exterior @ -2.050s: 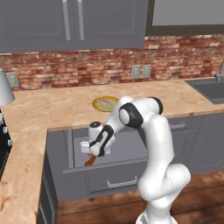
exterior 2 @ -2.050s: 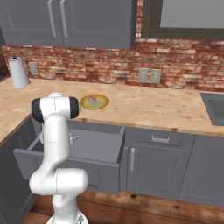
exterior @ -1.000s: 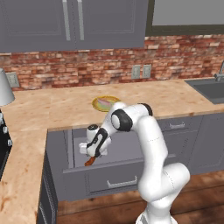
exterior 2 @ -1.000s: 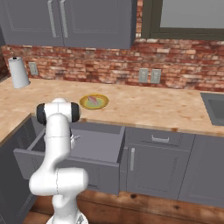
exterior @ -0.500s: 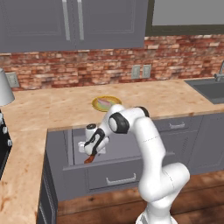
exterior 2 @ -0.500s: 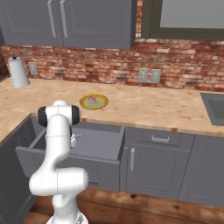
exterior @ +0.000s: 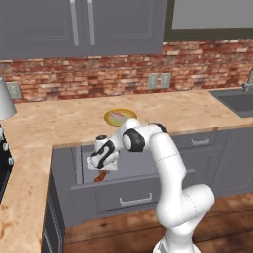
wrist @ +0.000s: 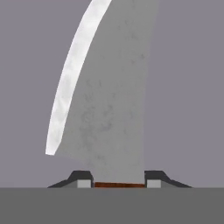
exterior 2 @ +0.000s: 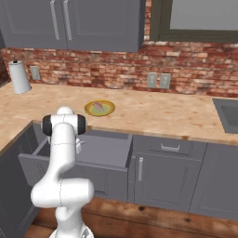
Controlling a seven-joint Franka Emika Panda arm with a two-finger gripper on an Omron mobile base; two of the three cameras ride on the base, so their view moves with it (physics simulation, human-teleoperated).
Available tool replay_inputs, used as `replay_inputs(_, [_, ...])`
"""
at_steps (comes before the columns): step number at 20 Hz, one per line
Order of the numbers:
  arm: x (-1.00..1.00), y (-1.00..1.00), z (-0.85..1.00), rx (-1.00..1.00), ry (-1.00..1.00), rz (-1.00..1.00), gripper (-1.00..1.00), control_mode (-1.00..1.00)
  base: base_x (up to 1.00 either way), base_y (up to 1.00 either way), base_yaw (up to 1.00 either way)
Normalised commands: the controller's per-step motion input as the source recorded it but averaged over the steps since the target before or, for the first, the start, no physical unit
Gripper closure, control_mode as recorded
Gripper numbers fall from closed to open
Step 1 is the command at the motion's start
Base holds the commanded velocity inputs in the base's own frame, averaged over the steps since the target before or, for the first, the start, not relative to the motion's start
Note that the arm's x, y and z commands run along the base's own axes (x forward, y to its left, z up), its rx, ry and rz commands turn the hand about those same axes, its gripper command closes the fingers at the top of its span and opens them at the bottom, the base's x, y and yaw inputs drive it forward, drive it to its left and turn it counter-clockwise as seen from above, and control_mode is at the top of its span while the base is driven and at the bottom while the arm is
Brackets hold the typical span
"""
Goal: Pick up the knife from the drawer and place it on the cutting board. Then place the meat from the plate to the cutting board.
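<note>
The robot's hand (exterior: 101,164) reaches down into the open drawer (exterior: 129,174), and in the hand view its 2 fingertips (wrist: 84,179) are closed on the knife (wrist: 105,105), pinching the reddish-brown handle where it meets the blade, which runs away across the grey drawer floor. The plate (exterior: 120,116) with the meat (exterior: 118,116) sits on the counter (exterior: 59,123) just beyond the drawer. The step in hand looks like lifting the knife out. To do it well, the hand should probably rise straight up until the blade clears the drawer front, keeping the grip firm so the knife cannot pivot, before swinging toward the counter.
</note>
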Motion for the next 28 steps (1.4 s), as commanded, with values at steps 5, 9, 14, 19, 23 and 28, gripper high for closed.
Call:
replay_inputs(5, [-0.07, 0.24, 0.00, 0.00, 0.09, -0.02, 1.00, -1.00, 0.00, 0.00, 0.00])
replay_inputs(9, [-0.12, 0.00, 0.13, 0.00, 0.00, -0.01, 1.00, -1.00, 0.00, 0.00, 0.00])
replay_inputs(14, [-0.33, -0.18, 0.36, -0.04, -0.06, -0.11, 1.00, -1.00, 0.00, 0.00, 0.00])
replay_inputs(19, [-0.11, -0.44, 0.48, 0.00, -0.01, -0.15, 1.00, -1.00, 0.00, 0.00, 0.00])
replay_inputs(23, [-0.39, -0.47, 0.76, 0.05, 0.09, -0.20, 1.00, -1.00, 0.00, 0.00, 0.00])
replay_inputs(28, [-0.56, -0.49, 0.83, 0.02, 0.04, -0.26, 1.00, -1.00, 0.00, 0.00, 0.00])
